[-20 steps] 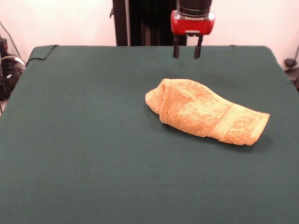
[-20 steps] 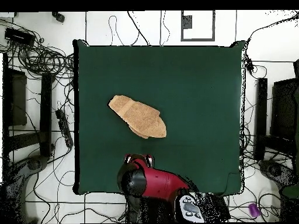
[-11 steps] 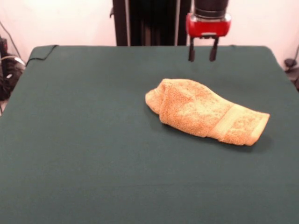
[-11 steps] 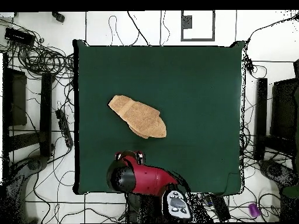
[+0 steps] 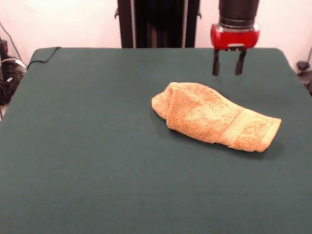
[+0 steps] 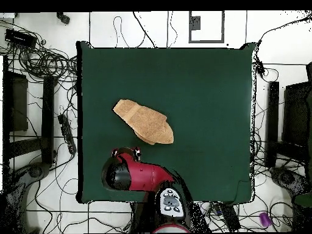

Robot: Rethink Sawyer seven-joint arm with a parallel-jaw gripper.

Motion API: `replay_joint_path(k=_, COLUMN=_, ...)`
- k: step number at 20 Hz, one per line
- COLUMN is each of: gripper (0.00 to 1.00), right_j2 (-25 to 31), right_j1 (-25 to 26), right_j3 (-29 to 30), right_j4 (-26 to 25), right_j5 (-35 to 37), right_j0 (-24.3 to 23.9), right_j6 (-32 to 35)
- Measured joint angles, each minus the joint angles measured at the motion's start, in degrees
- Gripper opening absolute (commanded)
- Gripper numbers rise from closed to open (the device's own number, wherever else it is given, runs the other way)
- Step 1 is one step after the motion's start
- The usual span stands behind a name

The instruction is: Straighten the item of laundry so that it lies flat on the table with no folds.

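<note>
— Looking across the table (image 5: 87, 161) from its left edge, what did you find?

— I saw bare green cloth over the left half. Right of the middle lay the towel (image 5: 214, 117), bunched and folded over itself, its rolled end toward the centre and its banded hem toward the right edge.

— And the gripper?

— I had the gripper (image 5: 227, 63) hanging above the table near the far right corner, apart from the towel. Its two dark fingers (image 5: 215, 64) pointed down with a clear gap between them, holding nothing.

— From overhead?

— The towel (image 6: 144, 122) lay diagonally, left of centre; the gripper (image 6: 127, 151) sat between it and the bottom edge.
</note>
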Motion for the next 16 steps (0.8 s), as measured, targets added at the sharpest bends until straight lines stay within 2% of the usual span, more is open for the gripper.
replay_joint_path(k=16, gripper=1.00, right_j2=0.51, right_j1=0.48, right_j3=-7.95, right_j4=0.17, right_j5=0.02, right_j0=-0.99, right_j6=0.00)
